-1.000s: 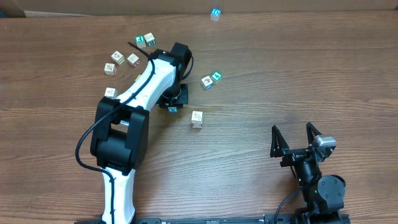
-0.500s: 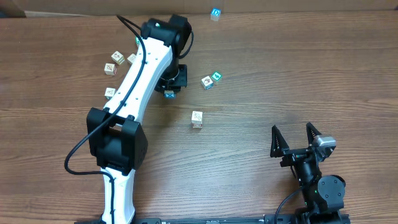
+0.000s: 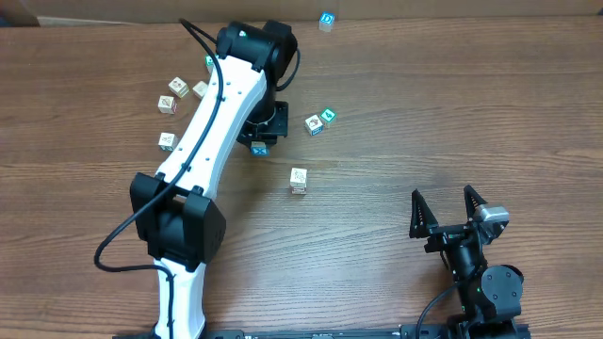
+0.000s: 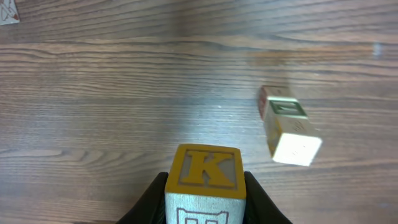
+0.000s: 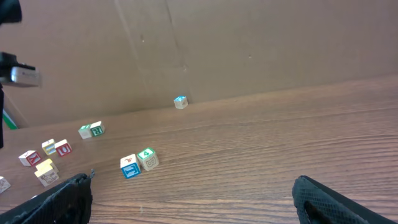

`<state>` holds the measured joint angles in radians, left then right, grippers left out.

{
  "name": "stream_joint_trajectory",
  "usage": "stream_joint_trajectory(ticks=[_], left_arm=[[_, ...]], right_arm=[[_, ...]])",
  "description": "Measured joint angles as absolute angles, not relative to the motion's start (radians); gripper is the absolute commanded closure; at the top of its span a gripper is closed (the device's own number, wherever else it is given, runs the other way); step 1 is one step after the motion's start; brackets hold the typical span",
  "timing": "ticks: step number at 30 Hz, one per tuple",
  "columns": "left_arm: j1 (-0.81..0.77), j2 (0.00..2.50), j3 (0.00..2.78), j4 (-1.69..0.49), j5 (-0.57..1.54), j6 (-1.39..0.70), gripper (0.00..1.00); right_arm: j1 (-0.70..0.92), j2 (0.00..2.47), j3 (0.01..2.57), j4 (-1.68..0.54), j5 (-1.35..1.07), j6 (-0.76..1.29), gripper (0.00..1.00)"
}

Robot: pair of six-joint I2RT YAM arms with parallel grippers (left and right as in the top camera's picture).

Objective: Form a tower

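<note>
The tower point(image 3: 298, 179) is a short column of cream cubes near the table's middle. In the left wrist view the tower point(image 4: 289, 127) shows a green-printed side and stands apart, ahead and to the right of the held cube. My left gripper point(image 3: 259, 141) is shut on a cube point(image 3: 259, 148) with blue print facing the front, left of the tower. From the left wrist camera this cube point(image 4: 204, 168) shows a yellow K face, and the black fingers point(image 4: 261, 199) press on both its sides. My right gripper point(image 3: 442, 194) stands open and empty at the front right.
Two cubes point(image 3: 320, 121) lie together behind the tower. Several loose cubes point(image 3: 173, 87) are scattered at the far left, partly hidden by my left arm. One blue-topped cube point(image 3: 326, 19) stands at the far edge, before a cardboard wall point(image 5: 249, 43).
My left arm has lifted the held cube nearly straight up. The tower and my right gripper have not moved.
</note>
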<state>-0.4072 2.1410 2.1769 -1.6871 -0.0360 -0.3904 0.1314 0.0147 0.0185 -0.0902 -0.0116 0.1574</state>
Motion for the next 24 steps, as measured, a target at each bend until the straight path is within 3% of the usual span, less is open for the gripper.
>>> stream_joint_trajectory(ticks=[24], left_arm=[[-0.566,1.990,2.180,-1.687,0.022,-0.438,0.89]], right_arm=[[0.131,0.015,0.019,-0.089,-0.012,0.157,0.00]])
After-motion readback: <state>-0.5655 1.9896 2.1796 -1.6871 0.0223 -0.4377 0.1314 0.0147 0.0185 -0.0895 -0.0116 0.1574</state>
